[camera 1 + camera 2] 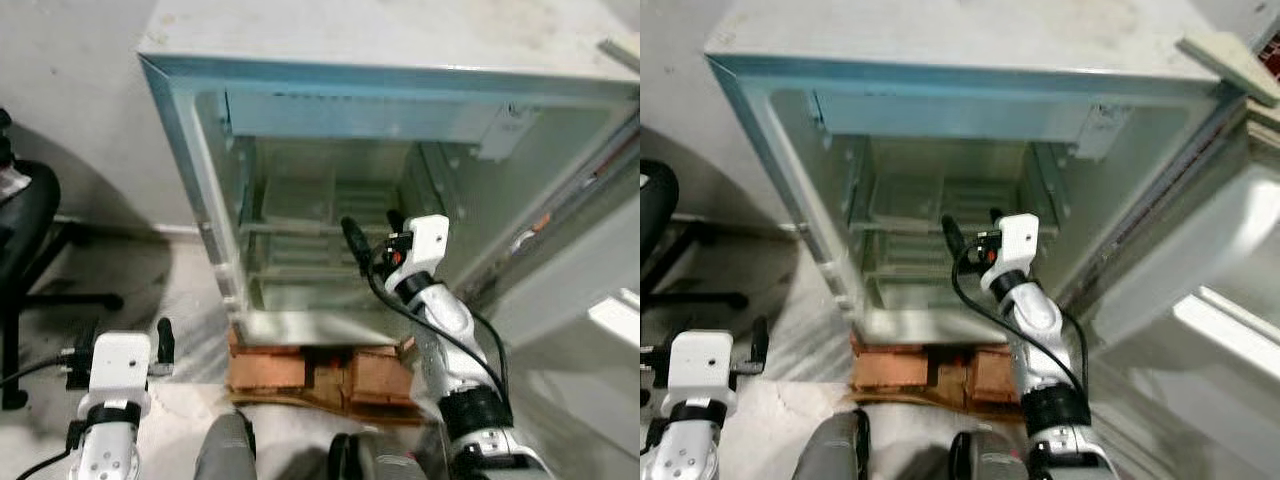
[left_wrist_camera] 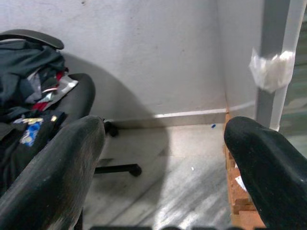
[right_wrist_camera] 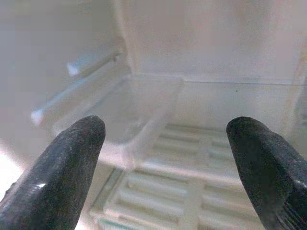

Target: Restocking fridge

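Here, head views: the fridge (image 1: 400,60) stands open on a brick base (image 1: 300,375), its door (image 1: 1200,290) swung to the robot's right. The right gripper (image 1: 372,232), jaws spread and empty, reaches at the shelf (image 1: 300,230) mouth; the left gripper (image 1: 120,345) hangs low beside the cabinet. Left wrist view: spread fingers (image 2: 53,172) face a chair (image 2: 72,96), wall and tiled floor. Right wrist view: a clear tray (image 3: 129,105) lies ahead to the left, partly behind the left finger, long axis running inward over ribbed shelving. No stock item can be seen.
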Controlling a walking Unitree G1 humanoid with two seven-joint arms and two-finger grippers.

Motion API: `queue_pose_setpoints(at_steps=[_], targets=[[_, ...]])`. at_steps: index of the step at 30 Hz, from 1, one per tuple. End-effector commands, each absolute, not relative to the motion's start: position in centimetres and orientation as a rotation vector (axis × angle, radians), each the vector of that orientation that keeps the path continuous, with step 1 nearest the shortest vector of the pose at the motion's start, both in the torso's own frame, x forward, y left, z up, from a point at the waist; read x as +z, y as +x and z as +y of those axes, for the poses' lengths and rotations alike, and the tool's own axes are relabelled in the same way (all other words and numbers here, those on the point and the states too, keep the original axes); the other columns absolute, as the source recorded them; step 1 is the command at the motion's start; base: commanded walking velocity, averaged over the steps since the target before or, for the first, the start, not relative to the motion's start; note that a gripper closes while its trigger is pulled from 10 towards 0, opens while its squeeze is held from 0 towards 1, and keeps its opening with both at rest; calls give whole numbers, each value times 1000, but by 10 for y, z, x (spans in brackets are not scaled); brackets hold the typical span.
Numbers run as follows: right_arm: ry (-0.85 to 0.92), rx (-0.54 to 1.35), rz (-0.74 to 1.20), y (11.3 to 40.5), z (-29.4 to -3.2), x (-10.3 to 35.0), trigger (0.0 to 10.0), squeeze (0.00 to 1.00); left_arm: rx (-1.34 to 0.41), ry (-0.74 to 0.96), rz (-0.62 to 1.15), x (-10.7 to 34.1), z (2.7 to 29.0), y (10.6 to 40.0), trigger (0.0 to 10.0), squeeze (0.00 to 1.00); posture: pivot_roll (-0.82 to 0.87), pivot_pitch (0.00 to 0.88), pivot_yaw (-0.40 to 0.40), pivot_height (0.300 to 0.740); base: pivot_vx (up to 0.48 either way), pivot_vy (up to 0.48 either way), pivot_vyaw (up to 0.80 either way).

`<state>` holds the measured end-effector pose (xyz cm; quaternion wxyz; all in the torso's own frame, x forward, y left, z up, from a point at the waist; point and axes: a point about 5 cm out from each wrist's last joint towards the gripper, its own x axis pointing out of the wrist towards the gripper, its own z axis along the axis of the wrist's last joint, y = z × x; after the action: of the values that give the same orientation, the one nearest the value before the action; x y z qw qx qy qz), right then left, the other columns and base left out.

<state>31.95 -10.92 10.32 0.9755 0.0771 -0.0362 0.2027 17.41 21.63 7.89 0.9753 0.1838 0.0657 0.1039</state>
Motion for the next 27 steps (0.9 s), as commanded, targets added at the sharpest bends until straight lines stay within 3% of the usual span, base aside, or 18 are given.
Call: queue_pose_setpoints(at_steps=[1, 10, 15, 27], targets=[[125, 399, -64, 316, -114, 103, 10000, 0, 229, 389, 160, 75, 225, 171, 10000, 0, 152, 110, -41, 740, -319, 0, 0], [139, 384, -12, 311, -121, 98, 10000, 0, 225, 386, 148, 75, 226, 179, 10000, 0, 138, 95, -33, 740, -331, 0, 0], [-31, 382, -3, 307, -119, 92, 10000, 0, 203, 371, 143, 73, 220, 185, 10000, 0, 127, 86, -31, 740, -324, 0, 0], [12, 320, 87, 302, -118, 77, 10000, 0, 198, 347, 176, 64, 221, 186, 10000, 0, 88, 82, -16, 740, -296, 0, 0]])
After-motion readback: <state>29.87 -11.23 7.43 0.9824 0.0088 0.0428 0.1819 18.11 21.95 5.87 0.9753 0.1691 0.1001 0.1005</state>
